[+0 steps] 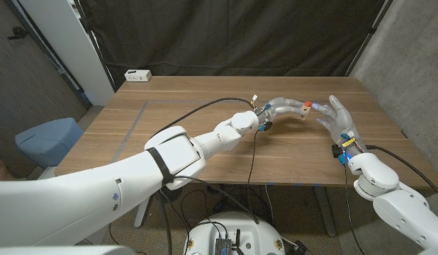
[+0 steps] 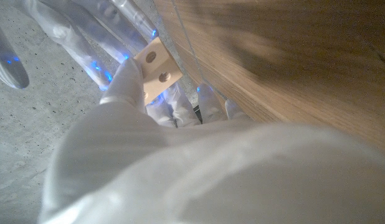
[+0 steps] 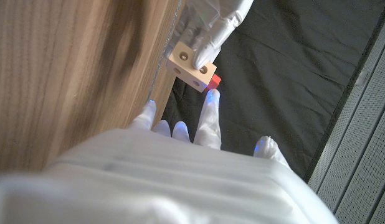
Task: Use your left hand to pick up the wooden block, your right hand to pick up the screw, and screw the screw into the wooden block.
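Note:
My left hand (image 1: 281, 110) is raised over the table's right half and grips the pale wooden block (image 1: 304, 112) by its fingertips. In the left wrist view the block (image 2: 156, 67) shows two round holes on one face. A red screw (image 3: 215, 81) sits against the block's (image 3: 191, 64) side, its red head also visible from the head camera (image 1: 305, 105). My right hand (image 1: 341, 119) stands just right of the block with its fingers spread. One fingertip (image 3: 210, 97) touches the screw, and the thumb (image 3: 267, 146) is well apart from it.
A white power box (image 1: 137, 74) lies at the wooden table's (image 1: 191, 99) far left corner. A blue bin (image 1: 49, 138) stands on the floor to the left. A black cable (image 1: 205, 106) runs along my left arm. A dark curtain hangs behind.

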You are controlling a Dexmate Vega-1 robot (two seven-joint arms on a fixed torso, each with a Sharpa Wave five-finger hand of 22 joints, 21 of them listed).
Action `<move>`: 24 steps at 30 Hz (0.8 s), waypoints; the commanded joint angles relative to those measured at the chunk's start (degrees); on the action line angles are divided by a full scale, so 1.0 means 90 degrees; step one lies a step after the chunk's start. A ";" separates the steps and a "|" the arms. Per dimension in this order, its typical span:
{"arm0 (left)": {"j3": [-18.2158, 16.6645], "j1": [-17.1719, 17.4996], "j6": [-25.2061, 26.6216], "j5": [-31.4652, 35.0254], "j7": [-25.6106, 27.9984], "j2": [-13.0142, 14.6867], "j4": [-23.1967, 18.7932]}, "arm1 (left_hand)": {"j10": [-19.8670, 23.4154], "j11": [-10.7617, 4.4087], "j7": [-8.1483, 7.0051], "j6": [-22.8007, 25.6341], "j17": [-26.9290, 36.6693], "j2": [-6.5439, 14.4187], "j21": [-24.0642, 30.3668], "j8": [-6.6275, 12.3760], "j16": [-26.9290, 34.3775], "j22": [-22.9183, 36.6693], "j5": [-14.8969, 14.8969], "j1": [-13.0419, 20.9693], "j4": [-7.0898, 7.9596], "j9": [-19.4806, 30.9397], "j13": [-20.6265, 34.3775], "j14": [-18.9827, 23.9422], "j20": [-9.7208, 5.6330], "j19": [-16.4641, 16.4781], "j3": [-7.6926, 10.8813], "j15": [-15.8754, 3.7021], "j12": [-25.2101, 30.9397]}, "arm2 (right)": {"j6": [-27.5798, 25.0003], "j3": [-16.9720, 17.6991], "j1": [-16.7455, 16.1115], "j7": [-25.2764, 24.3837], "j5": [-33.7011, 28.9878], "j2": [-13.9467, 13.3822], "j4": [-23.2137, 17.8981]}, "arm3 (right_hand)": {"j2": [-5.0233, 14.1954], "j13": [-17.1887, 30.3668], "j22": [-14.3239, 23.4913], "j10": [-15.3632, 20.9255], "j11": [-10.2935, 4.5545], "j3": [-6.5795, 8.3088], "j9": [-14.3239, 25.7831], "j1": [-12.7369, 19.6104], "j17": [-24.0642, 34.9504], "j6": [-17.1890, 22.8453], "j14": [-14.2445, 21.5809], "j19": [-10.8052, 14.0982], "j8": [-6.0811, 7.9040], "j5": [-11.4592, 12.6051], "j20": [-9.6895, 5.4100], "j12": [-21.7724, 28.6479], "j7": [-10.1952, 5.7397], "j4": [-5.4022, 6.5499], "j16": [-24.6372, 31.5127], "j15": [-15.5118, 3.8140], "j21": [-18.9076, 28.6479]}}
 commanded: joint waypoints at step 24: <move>0.0018 0.0053 0.0177 0.0002 0.0042 0.0126 -0.0295 | 0.0085 -0.0006 0.0206 0.0514 0.0020 0.0241 0.0002 0.0070 -0.0005 0.0021 0.0029 -0.0098 0.0271 0.0022 0.0036 0.0076 0.0018 0.0047 0.0282 -0.0621 0.0113 | -0.0191 -0.0250 0.0514 0.0463 0.0245 -0.0164 0.0323 | -0.0030 0.0030 0.0024 -0.0971 0.0164 -0.0117 0.0008 -0.0100 0.0046 -0.1567 -0.0533 -0.0361 -0.0156 0.0039 0.0120 -0.0088 -0.0306 0.0047 -0.0092 0.0126 -0.0053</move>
